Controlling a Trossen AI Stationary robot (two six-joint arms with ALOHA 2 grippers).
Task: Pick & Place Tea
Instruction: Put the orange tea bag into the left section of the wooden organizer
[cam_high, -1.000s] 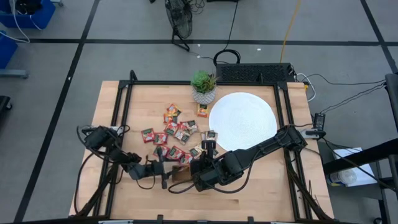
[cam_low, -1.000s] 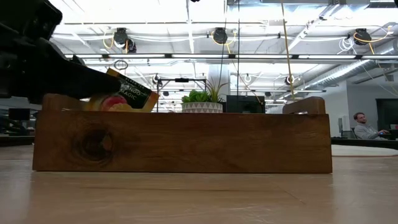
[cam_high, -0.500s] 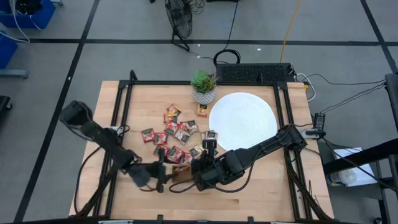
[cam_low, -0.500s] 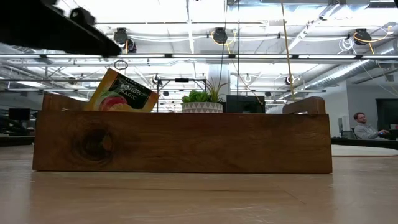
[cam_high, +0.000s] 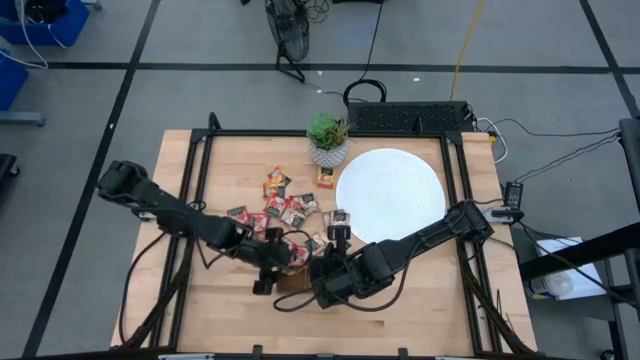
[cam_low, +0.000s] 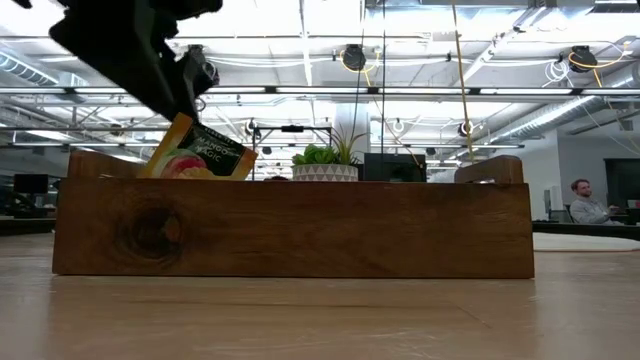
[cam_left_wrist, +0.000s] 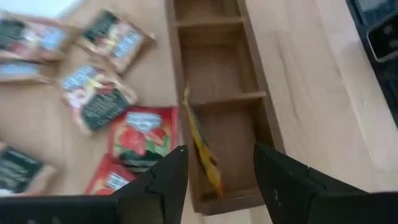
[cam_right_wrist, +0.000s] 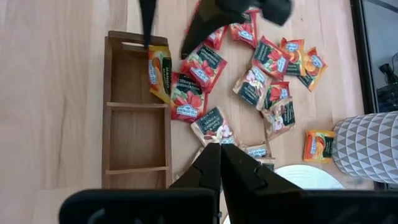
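Note:
An orange-yellow tea sachet (cam_left_wrist: 203, 151) stands on its edge in the end compartment of the wooden tray (cam_left_wrist: 249, 99) and leans on the wall; its top sticks up over the tray's wall (cam_low: 196, 150). My left gripper (cam_left_wrist: 217, 171) hovers open just above it (cam_high: 268, 262) and touches nothing. Several red and pale sachets (cam_high: 285, 215) lie flat on the table beside the tray (cam_right_wrist: 261, 68). My right gripper (cam_right_wrist: 221, 168) hangs shut, high over the tray's other side (cam_high: 320, 288).
A white disc (cam_high: 392, 195) lies on the table's far right part. A small potted plant (cam_high: 327, 138) stands at the far edge next to it. The tray's two other compartments (cam_right_wrist: 137, 134) hold nothing. Bare wood (cam_high: 430, 300) lies to the near right.
My left gripper has stayed open over the orange-yellow sachet and turned, its arm swinging up and toward the far side. The sachet has stayed leaning in the end compartment. My right arm has kept still.

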